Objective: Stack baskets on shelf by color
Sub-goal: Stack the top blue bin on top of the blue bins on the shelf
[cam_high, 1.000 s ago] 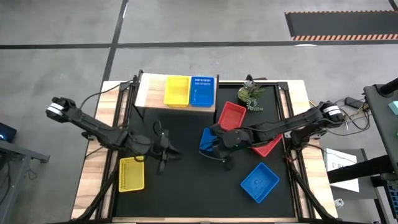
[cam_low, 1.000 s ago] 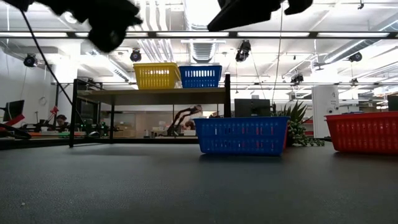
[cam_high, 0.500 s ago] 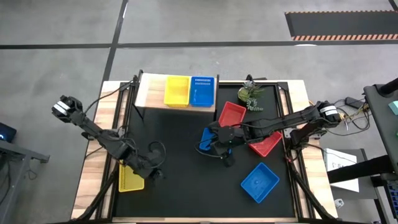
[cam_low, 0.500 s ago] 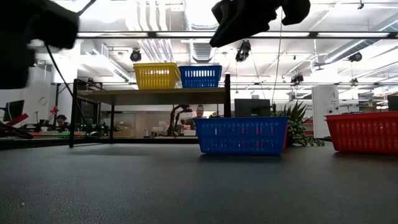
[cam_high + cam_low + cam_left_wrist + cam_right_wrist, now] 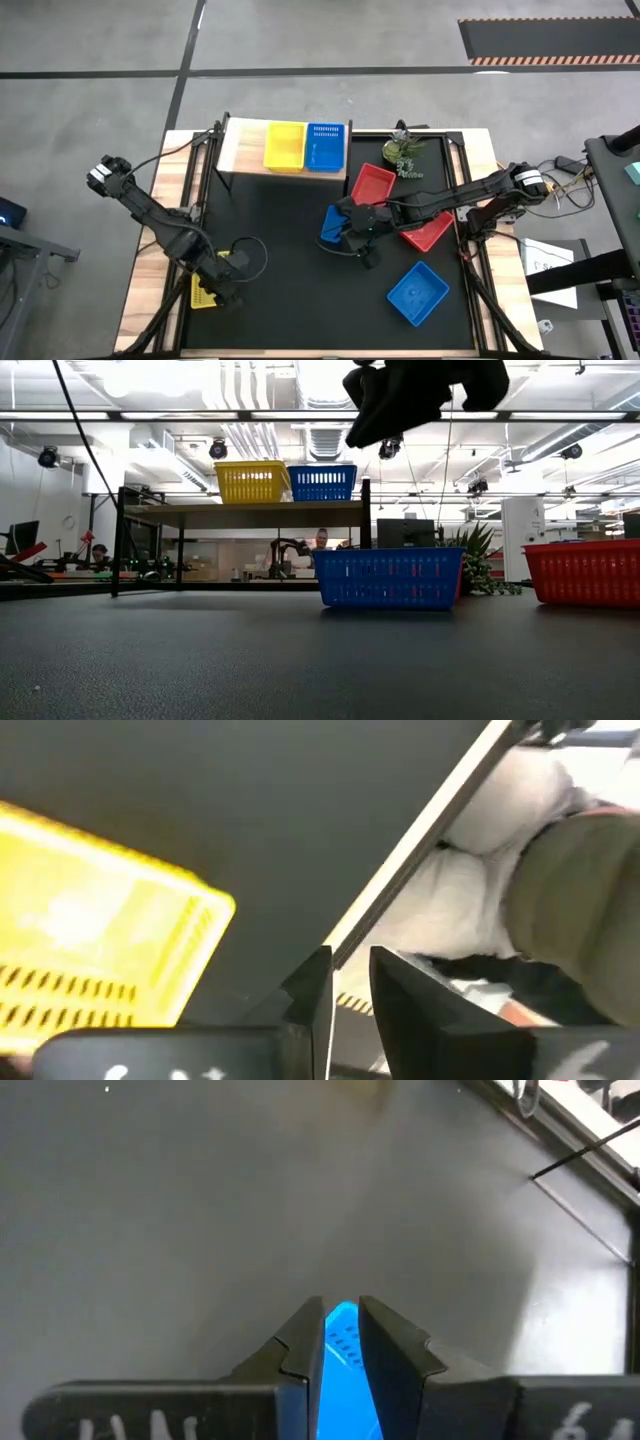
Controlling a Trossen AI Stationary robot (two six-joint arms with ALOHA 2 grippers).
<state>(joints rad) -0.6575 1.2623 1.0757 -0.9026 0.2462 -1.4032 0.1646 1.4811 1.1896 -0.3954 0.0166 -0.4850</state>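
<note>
The pale-wood shelf (image 5: 240, 145) stands at the far edge with a yellow basket (image 5: 284, 146) and a blue basket (image 5: 326, 146) side by side on it. My left gripper (image 5: 228, 295), fingers almost together (image 5: 350, 970), hovers at the edge of a yellow basket (image 5: 202, 290) (image 5: 90, 950) lying near the table's near-left corner. My right gripper (image 5: 346, 228) (image 5: 365, 435) hangs above a blue basket (image 5: 328, 222) (image 5: 388, 578) resting flat mid-table. Its fingers (image 5: 341, 1305) leave only a slit, and blue shows through it.
A red basket (image 5: 372, 185) sits behind the right gripper and another red one (image 5: 432, 235) lies partly under the right arm. A second blue basket (image 5: 417, 292) lies near the near-right corner. A potted plant (image 5: 403, 152) stands beside the shelf. People show in the room behind (image 5: 320, 540).
My left gripper has swung from mid-table toward the near-left corner, ending at the yellow basket there, and has left the low view. My right gripper has sunk a little over the mid-table blue basket. No basket has moved.
</note>
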